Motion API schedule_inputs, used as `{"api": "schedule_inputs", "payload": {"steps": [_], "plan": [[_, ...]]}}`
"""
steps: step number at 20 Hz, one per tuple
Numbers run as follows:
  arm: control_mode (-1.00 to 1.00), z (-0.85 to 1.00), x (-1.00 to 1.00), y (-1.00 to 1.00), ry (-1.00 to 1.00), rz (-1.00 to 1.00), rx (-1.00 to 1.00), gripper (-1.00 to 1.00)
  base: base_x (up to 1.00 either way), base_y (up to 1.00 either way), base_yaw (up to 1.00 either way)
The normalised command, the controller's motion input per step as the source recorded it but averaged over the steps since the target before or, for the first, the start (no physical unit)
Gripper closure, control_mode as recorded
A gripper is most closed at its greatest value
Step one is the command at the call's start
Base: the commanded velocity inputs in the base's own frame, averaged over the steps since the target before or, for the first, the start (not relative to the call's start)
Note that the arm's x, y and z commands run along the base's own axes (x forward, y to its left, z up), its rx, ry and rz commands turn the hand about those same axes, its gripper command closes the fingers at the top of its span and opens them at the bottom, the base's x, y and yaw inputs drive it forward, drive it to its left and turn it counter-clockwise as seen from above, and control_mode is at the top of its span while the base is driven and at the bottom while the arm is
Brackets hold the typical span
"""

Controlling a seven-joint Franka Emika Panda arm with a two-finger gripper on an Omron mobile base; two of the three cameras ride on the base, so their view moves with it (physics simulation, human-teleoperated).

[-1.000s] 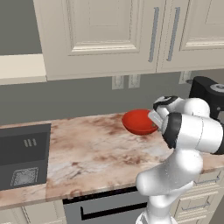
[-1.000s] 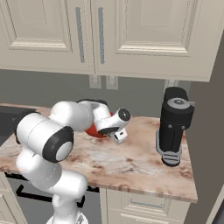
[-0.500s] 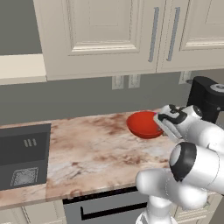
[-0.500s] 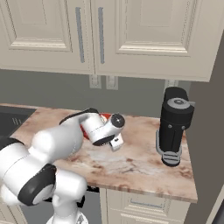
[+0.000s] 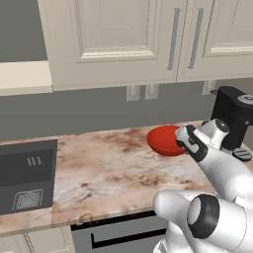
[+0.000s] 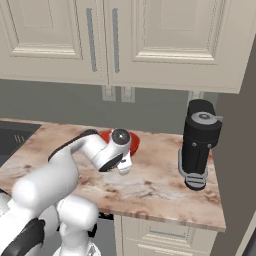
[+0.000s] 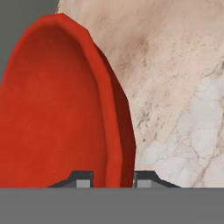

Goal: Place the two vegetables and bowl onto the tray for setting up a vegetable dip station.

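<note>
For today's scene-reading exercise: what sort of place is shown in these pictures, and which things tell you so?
Most likely a home kitchen: cream wall cabinets hang above a marble-patterned counter, a black coffee machine stands by the wall, and a dark sink is set into the counter.

Marble counter (image 5: 108,168) — coffee machine (image 6: 199,145).

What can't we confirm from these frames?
- Bowl: in the left base view the arm covers its right rim; in the right base view the wrist hides most of it.
- Gripper: in the hand view only its tips straddle the bowl's rim; the bottom edge cuts off the rest.
</note>
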Motion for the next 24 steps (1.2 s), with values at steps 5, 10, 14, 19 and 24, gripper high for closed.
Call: {"api": "schedule_inputs", "payload": {"steps": [5,10,14,19,24], "plan": [[-1.0,0.24,-0.36,0.0,0.01,-0.11,0.0,1.0,0.0,0.0,0.0],[-1.0,0.24,-0.5,0.0,0.0,-0.07,0.0,1.0,0.0,0.0,0.0],[-1.0,0.22,-0.46,0.0,0.0,-0.05,0.0,1.0,0.0,0.0,0.0],[-1.0,0.25,-0.32,0.0,0.0,-0.05,0.0,1.0,0.0,0.0,0.0],[-1.0,0.26,-0.22,0.0,0.0,-0.03,0.0,1.0,0.0,0.0,0.0]]}}
